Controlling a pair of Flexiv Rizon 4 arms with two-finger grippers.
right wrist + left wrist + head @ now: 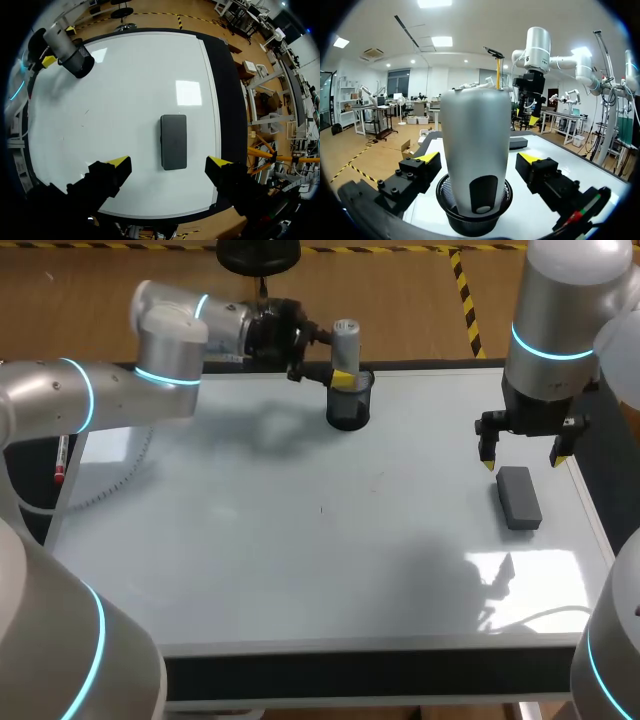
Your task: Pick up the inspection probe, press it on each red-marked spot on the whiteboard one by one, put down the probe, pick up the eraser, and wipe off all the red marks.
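The probe (345, 340) sinks its lower end into the black mesh cup (349, 410), out of sight in both the head and left wrist views. On the whiteboard (250, 570) only faint specks (322, 509) show — too small to tell their colour.

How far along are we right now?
Nothing is held. The probe stands in its cup inside the open left gripper; the eraser lies under the open right gripper. The whiteboard shows only faint specks, no clear red marks, but the wiping still seems left to do.

Brightly lit from overhead. Glaring white on the whiteboard (300, 570) near the eraser (519, 497); softly shadowed beneath the left arm (100, 390).
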